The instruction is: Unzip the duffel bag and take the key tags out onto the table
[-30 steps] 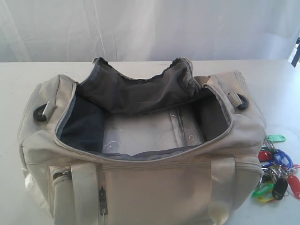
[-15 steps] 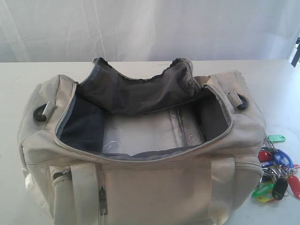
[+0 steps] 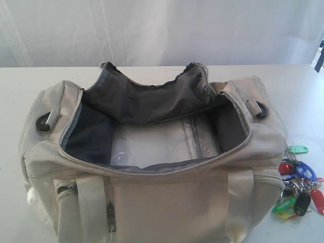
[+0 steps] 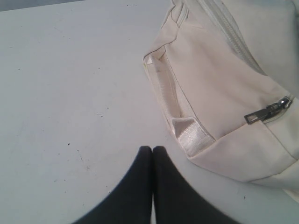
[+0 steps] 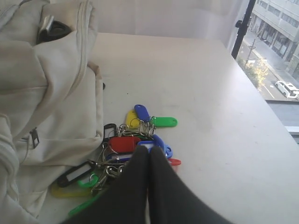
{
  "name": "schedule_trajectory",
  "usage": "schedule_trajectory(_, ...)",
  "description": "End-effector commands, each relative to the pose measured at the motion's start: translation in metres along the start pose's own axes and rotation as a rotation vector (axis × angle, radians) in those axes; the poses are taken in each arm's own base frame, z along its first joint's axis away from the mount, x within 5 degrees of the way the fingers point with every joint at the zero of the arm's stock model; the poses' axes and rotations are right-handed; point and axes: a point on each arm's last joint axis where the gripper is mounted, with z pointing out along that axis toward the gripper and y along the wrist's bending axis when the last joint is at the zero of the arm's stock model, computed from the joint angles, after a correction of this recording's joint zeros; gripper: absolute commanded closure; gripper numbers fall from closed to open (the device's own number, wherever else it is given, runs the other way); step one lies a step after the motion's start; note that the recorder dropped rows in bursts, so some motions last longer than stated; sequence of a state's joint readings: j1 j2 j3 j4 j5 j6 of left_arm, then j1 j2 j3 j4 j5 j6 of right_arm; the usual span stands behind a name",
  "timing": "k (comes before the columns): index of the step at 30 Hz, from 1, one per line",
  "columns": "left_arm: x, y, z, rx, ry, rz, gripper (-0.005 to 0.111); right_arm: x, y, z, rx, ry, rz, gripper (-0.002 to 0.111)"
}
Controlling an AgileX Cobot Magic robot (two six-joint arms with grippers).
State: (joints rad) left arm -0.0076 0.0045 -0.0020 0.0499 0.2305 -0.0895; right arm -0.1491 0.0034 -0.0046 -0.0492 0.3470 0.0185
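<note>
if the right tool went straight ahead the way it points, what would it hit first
Most likely the table top beyond the key tags: the shut right tool points over the bunch on the table beside the duffel bag, tips near the red and blue tags. How high it hovers is unclear.

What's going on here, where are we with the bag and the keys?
The duffel bag sits unzipped and wide open on the table. The key tags lie in a bunch on the table beside the bag's right end, so the job looks done. Neither gripper holds anything: the left gripper is shut by the bag's other end, and the right gripper is shut near the key tags.
</note>
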Motion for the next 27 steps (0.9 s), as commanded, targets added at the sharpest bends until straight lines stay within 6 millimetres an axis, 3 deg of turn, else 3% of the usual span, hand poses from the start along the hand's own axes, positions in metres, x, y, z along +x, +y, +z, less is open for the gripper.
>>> schedule_trajectory(1, 0.0006, 0.0001, 0.0, -0.002, -0.001, -0.003, 0.107, 0.0003, -0.0004, 0.0002, 0.007, -0.01, 0.003, 0.108)
schedule_trajectory(19, 0.0006, 0.0004, 0.0, -0.008, -0.001, -0.005, 0.107, 0.0003, -0.0004, 0.0002, 0.007, -0.01, 0.003, 0.108)
schedule_trajectory(27, 0.0012, 0.009, -0.0007, -0.164, 0.005, -0.064, 0.107, 0.0003, -0.0004, 0.0002, 0.007, -0.01, 0.003, 0.108)
